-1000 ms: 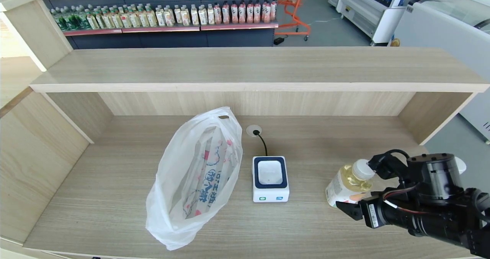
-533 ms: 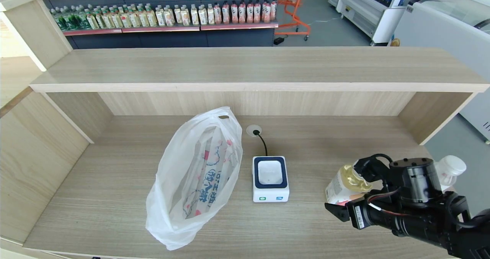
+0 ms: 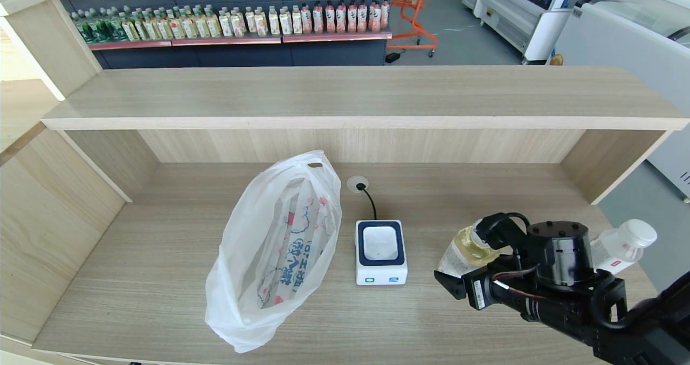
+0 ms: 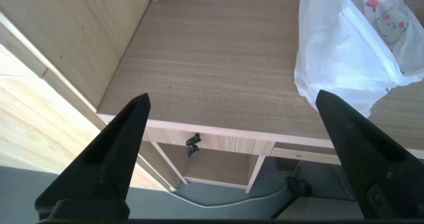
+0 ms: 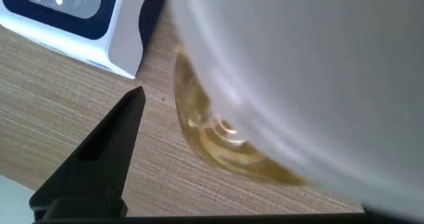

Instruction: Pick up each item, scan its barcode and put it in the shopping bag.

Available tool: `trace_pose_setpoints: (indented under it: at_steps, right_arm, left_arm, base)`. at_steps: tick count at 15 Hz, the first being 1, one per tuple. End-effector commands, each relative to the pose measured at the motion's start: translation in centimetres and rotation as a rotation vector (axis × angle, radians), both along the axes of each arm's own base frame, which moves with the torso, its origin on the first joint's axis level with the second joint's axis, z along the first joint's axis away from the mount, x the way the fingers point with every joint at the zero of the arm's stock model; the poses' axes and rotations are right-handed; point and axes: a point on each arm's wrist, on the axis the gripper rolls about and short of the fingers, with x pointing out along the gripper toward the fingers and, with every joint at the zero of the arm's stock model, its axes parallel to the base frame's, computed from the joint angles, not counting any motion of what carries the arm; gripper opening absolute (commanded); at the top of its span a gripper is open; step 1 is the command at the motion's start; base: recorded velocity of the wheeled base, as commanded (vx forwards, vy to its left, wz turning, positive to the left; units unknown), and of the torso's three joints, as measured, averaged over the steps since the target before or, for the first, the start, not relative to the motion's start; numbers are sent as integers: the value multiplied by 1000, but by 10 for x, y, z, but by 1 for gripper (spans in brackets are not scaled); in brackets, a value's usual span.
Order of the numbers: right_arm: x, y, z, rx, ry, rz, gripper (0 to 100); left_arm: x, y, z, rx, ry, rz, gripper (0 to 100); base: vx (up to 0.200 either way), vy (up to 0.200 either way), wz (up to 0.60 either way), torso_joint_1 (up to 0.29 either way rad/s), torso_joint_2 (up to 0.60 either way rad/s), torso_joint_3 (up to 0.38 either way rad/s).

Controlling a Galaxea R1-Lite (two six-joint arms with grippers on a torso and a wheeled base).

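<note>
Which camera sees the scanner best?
The head view: the whole scanner is seen from above, with its window and cable. The right wrist view catches just one corner of it, past the bottle. The left wrist view looks at the bag and the counter instead.

Head looks down; right wrist apparently shares scanner (image 5: 73,18).

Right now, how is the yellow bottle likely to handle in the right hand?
The yellow bottle looks nearly full, so it is probably heavy for its size, and the liquid may slosh since it is tilted. Its smooth, round body might slip or twist in the right hand. Set down tilted, it could tip or roll.
</note>
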Motion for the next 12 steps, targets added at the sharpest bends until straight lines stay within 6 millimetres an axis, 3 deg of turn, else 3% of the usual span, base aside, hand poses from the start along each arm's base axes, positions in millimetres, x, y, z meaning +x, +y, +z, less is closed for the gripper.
trace_pose_setpoints:
  at_steps: [1, 9, 10, 12]
  right_arm:
    - [6, 2, -4, -17, -19, -9, 100]
    - [16, 7, -4, 19, -116, -4, 100]
    - [17, 6, -3, 25, -128, -7, 0]
    - [21, 9, 1, 30, -151, -6, 0]
  left_arm:
    - [0, 0, 0, 0, 0, 1, 100]
    - [0, 0, 0, 0, 0, 1, 100]
    - [0, 0, 0, 0, 0, 1, 100]
    - [0, 0, 0, 0, 0, 1, 100]
  base:
    - [0, 0, 0, 0, 0, 0]
    - [0, 0, 0, 0, 0, 0]
    - [0, 0, 0, 0, 0, 0]
    - [0, 0, 0, 0, 0, 0]
